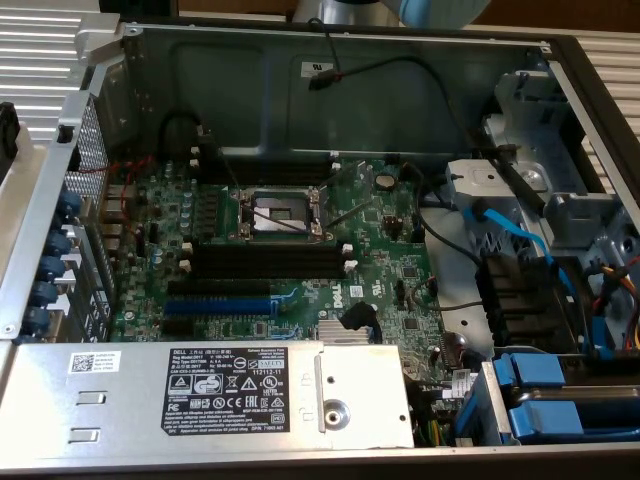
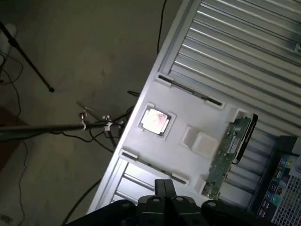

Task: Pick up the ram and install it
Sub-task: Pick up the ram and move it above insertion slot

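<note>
Jaws on the gripper (image 2: 163,184) are pinched shut, holding nothing. The ram (image 2: 230,155) stands on edge in slim holders on the white tray (image 2: 197,101), one stick just ahead of the jaws. A CPU chip (image 2: 155,121) sits in its pocket straight ahead of them, with a ram holder and its stick in between.

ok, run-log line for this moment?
tool: shut, holding nothing | ram: on edge in holders on white tray, not gripped | black slots: empty

ram (image 2: 229,157) (on edge in holders) on white tray (image 2: 188,106)
</note>
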Action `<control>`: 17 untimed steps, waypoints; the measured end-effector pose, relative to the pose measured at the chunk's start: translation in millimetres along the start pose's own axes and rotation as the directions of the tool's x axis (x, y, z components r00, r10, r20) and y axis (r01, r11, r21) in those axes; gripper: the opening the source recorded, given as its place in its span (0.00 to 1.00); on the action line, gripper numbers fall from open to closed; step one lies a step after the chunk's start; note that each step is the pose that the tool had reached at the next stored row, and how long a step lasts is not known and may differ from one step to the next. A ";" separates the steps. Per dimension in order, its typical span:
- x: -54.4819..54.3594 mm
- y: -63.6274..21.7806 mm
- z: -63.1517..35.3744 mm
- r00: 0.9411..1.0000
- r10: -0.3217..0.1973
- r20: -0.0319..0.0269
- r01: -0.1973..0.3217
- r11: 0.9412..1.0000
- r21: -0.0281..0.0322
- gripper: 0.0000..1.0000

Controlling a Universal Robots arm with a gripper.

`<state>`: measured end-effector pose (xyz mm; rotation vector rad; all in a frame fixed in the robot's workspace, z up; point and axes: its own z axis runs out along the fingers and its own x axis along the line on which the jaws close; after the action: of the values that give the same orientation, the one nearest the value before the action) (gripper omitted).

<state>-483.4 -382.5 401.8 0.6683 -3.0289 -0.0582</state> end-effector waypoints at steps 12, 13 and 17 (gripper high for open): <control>-0.2 -0.1 0.0 0.976 -0.217 -0.013 0.217 0.976 0.004 0.10; -0.3 -0.1 0.0 0.973 -0.230 -0.014 0.230 0.973 0.003 0.10; -0.5 -0.3 0.0 0.954 -0.300 -0.021 0.300 0.954 0.002 0.10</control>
<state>-482.8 -382.5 401.7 1.1169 -2.8803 -0.0515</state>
